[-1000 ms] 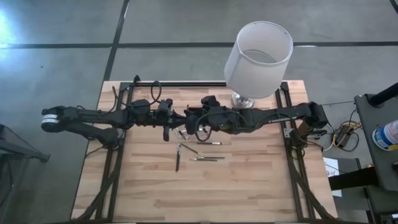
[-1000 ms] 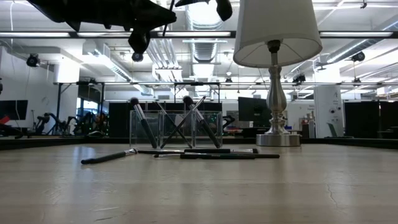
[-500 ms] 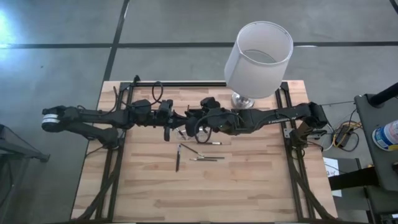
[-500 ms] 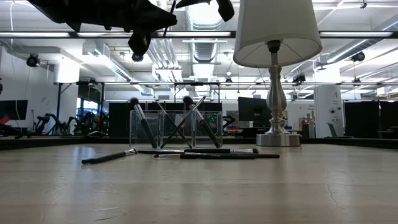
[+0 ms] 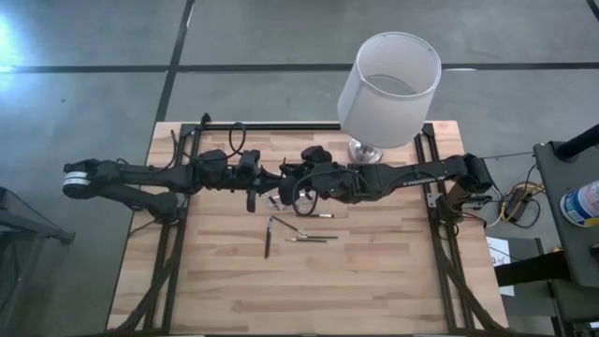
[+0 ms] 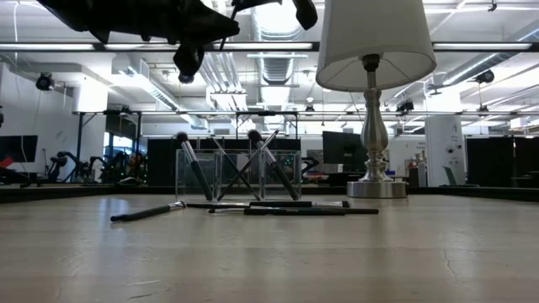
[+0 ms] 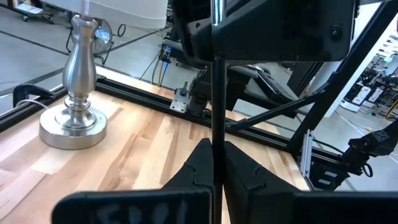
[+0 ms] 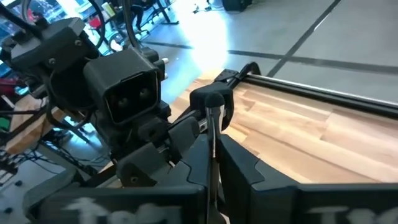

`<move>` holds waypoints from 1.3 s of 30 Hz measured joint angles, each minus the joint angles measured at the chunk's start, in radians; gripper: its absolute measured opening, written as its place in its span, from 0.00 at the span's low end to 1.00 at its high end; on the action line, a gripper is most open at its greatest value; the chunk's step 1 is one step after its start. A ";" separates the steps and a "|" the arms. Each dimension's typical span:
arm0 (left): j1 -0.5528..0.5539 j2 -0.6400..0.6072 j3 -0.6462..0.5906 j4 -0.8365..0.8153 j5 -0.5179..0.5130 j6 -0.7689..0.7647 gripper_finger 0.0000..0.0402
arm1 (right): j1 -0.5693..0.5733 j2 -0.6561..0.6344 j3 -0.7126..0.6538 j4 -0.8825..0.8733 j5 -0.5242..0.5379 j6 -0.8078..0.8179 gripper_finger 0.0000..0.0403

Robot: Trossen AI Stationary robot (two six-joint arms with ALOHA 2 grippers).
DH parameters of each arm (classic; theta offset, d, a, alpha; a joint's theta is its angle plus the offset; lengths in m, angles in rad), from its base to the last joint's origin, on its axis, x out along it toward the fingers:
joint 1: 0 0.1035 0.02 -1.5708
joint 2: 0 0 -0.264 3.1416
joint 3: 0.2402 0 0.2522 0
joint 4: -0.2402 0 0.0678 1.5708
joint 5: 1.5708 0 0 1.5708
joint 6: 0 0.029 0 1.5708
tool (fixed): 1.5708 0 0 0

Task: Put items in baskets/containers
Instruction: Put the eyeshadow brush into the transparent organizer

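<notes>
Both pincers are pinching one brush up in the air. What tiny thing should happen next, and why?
Probably the left pincer should open and let go. It and the right pincer are both shut on the same thin brush, held above the table, so neither arm can carry it off alone. Once freed, the right arm could take it to the clear holder.

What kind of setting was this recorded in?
Probably a robotics lab or workshop hall: a wooden table on a concrete floor, other robot rigs in the background, and exposed ceiling ducts overhead.
</notes>
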 joint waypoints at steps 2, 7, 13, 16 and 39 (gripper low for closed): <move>0.000 0.000 0.000 -0.004 -0.001 0.001 0.04 | 0.000 0.001 0.000 0.000 0.004 -0.003 0.04; 0.000 -0.002 0.000 -0.064 -0.013 0.003 0.13 | 0.008 0.001 -0.006 -0.046 0.078 0.001 0.04; -0.009 -0.025 0.000 -0.269 -0.012 -0.023 0.27 | 0.018 0.007 -0.012 -0.109 0.149 0.044 0.04; -0.027 -0.063 -0.001 -0.355 -0.012 -0.015 0.31 | 0.020 0.033 -0.013 -0.127 0.156 0.062 0.04; -0.055 -0.349 -0.002 -0.554 -0.266 -0.060 0.32 | 0.013 0.278 -0.019 -0.150 0.223 0.109 0.03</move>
